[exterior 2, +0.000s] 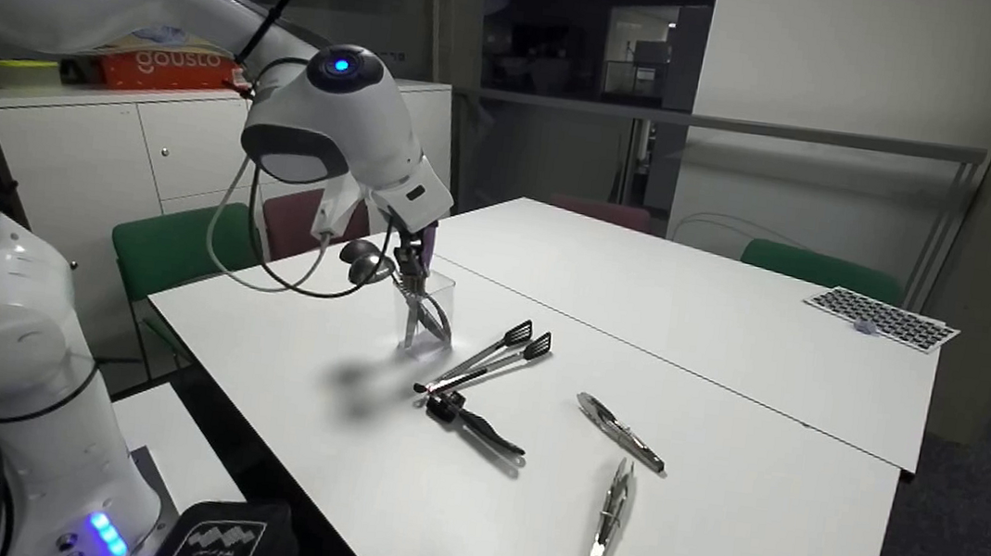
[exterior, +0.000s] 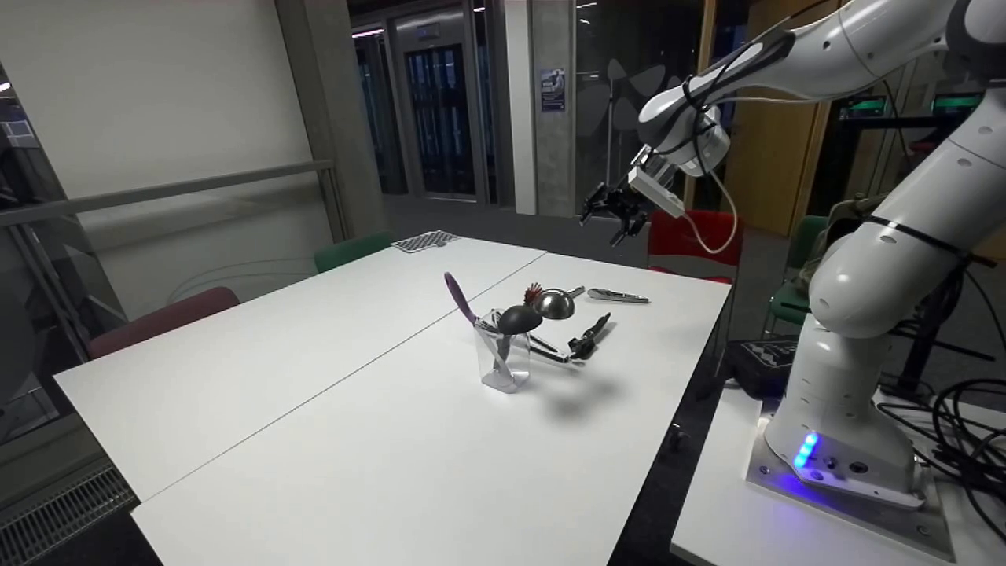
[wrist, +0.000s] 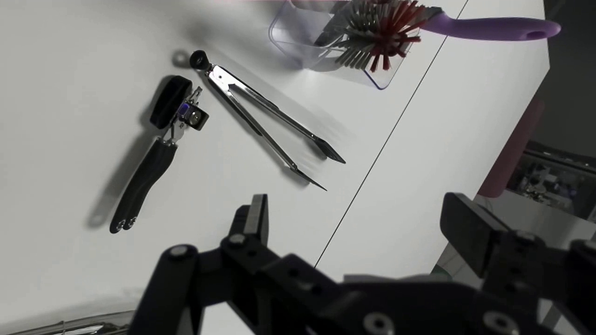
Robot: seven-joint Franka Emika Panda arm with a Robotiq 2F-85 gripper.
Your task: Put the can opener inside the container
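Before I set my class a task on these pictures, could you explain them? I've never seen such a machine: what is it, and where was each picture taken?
It is a white robot arm ending in a black tool. Two pictures come from cameras outside the robot, looking at the table from different places; the third comes from a camera on its wrist, so the tool fills the foreground. On the table lie a can opener and three pairs of tongs. A clear container stands there too, with a brush, something with a purple handle and two round-headed utensils poking out. The tool is open and holds nothing.
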